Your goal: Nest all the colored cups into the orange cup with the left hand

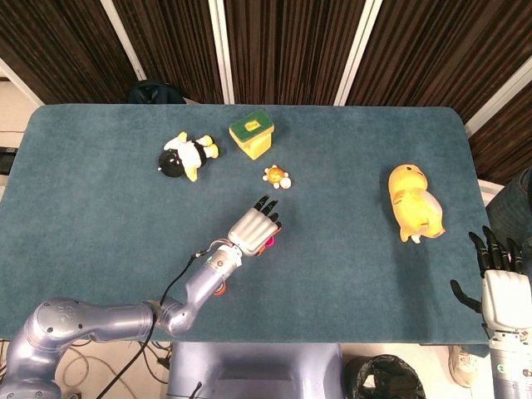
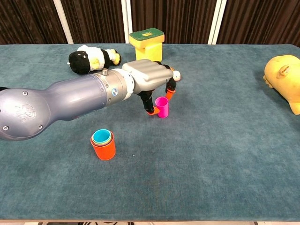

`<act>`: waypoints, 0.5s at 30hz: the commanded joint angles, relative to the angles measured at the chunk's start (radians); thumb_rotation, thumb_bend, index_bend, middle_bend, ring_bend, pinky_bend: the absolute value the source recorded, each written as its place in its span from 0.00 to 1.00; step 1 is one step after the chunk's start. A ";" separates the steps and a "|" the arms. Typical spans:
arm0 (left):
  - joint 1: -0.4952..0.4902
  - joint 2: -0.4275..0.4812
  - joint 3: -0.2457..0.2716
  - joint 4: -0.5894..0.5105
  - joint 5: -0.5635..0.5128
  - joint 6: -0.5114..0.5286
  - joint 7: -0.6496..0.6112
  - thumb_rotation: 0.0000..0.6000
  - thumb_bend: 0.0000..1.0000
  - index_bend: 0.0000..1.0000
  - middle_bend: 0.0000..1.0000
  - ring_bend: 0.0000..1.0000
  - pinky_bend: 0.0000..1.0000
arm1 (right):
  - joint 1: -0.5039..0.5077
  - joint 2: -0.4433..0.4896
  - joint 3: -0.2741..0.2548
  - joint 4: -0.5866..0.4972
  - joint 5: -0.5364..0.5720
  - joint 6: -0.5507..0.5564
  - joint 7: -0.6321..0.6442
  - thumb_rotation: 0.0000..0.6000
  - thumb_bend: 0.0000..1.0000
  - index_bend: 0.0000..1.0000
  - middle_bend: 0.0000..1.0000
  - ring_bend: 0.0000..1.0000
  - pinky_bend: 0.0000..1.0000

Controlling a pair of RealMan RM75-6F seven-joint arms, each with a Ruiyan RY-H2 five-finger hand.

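An orange cup point(image 2: 104, 149) stands near the table's front with a green and a blue cup nested in it; the head view shows only a sliver of the orange cup point(image 1: 219, 288) beside my forearm. A pink cup point(image 2: 162, 107) stands upright on the cloth further back. My left hand point(image 2: 149, 76) hangs right over it, fingers curled down on both sides: the thumb tip is against its left side, another fingertip is behind its right rim. From the head view the left hand point(image 1: 252, 226) hides most of the pink cup point(image 1: 268, 243). My right hand point(image 1: 499, 293) is off the table's right front corner, fingers spread and empty.
A penguin plush point(image 2: 91, 58) lies at the back left, and a yellow block with a green top point(image 2: 147, 41) stands behind the hand. A small turtle toy point(image 1: 277, 176) sits just beyond the fingers. A yellow plush animal point(image 1: 414, 204) lies at the right.
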 commanded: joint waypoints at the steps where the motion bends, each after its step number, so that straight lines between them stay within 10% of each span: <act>1: 0.001 0.005 -0.005 -0.009 0.002 0.005 0.001 1.00 0.29 0.49 0.31 0.05 0.07 | 0.000 0.000 -0.001 0.000 -0.001 0.001 -0.001 1.00 0.31 0.12 0.04 0.15 0.00; 15: 0.034 0.289 -0.055 -0.404 -0.019 0.064 0.038 1.00 0.29 0.50 0.32 0.05 0.08 | 0.002 -0.003 -0.003 0.003 -0.008 0.001 -0.008 1.00 0.31 0.12 0.04 0.15 0.00</act>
